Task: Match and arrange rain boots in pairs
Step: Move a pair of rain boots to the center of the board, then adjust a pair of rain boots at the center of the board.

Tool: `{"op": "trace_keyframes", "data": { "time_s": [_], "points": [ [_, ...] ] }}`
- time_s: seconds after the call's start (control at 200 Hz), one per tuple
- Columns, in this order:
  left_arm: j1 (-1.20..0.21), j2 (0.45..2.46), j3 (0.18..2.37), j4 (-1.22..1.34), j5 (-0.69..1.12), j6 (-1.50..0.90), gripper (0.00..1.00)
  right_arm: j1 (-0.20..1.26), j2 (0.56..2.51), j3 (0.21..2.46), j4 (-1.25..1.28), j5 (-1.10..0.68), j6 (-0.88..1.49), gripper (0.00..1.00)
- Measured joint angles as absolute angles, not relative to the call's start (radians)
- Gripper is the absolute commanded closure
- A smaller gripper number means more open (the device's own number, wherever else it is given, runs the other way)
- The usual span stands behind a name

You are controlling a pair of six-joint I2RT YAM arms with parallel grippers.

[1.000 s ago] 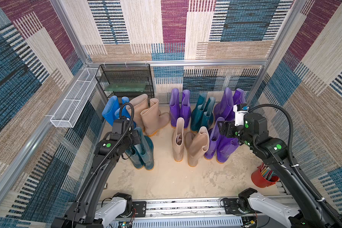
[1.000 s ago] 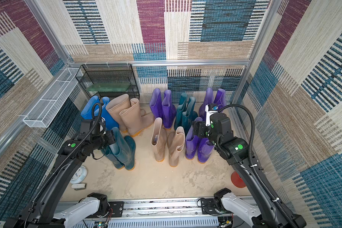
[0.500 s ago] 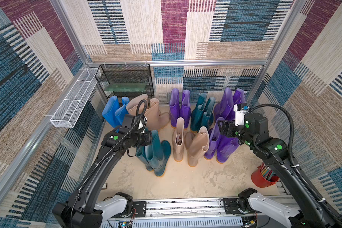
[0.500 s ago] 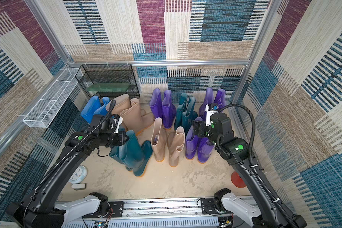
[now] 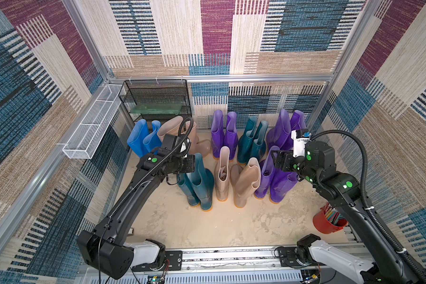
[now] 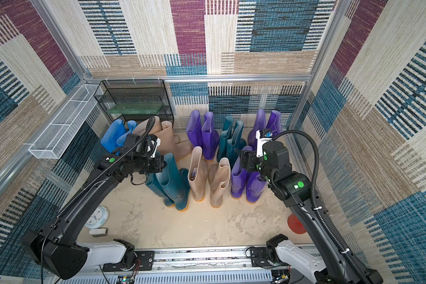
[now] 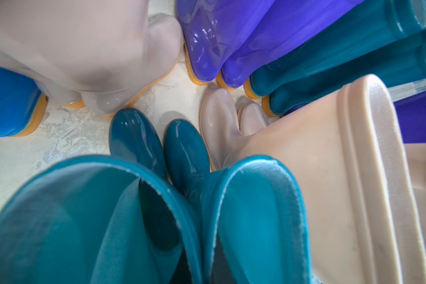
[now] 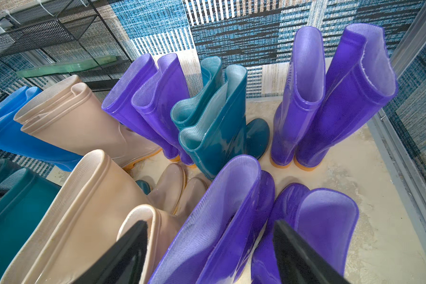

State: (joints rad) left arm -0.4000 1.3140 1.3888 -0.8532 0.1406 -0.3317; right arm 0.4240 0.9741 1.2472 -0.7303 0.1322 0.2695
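Observation:
Rain boots stand in two rows on the floor. My left gripper (image 5: 191, 167) is shut on the pinched-together cuffs of a dark teal pair (image 5: 200, 183) (image 7: 84, 221), which stands close beside the front beige pair (image 5: 234, 179). Its fingers are hidden in the left wrist view. My right gripper (image 5: 278, 159) (image 8: 212, 255) hangs open over the front purple pair (image 5: 272, 182). One purple cuff (image 8: 219, 209) rises between its fingers (image 8: 298, 253), untouched. The back row holds a blue pair (image 5: 143, 137), a beige pair (image 5: 172, 127), a purple pair (image 5: 223, 132), a teal pair (image 5: 251, 140) and a tall purple pair (image 5: 285, 127).
A black wire rack (image 5: 155, 98) stands in the back left corner, with a white wire basket (image 5: 91, 127) on the left wall. A red bucket (image 5: 327, 221) sits front right. A small clock (image 6: 96, 217) lies front left. Bare floor (image 5: 207, 226) lies before the boots.
My left arm has swung right with the teal pair in its grip, from near the left wall to beside the front beige pair. The right arm has stayed put.

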Motion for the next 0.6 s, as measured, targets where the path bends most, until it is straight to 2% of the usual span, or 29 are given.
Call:
{"op": "trace_keyframes", "data": {
  "time_s": [0.065, 0.145, 0.255, 0.336, 0.601],
  "points": [
    [-0.411, 1.312, 1.383, -0.849, 0.141, -0.322, 0.76, 0.424, 0.975, 1.246, -0.73, 0.141, 0.269, 0.11],
    [-0.416, 1.293, 1.37, -0.838, 0.152, -0.311, 0.59, 0.418, 0.976, 1.229, -0.731, 0.161, 0.269, 0.07],
    [-0.419, 1.246, 1.369, -0.799, 0.165, -0.308, 0.41, 0.38, 0.977, 1.198, -0.733, 0.179, 0.269, 0.05],
    [-0.42, 1.222, 1.378, -0.801, 0.173, -0.307, 0.37, 0.345, 0.979, 1.184, -0.734, 0.17, 0.274, 0.05],
    [-0.422, 1.147, 1.438, -0.831, 0.188, -0.279, 0.37, 0.337, 1.015, 1.134, -0.737, 0.101, 0.312, 0.05]
  ]
}}
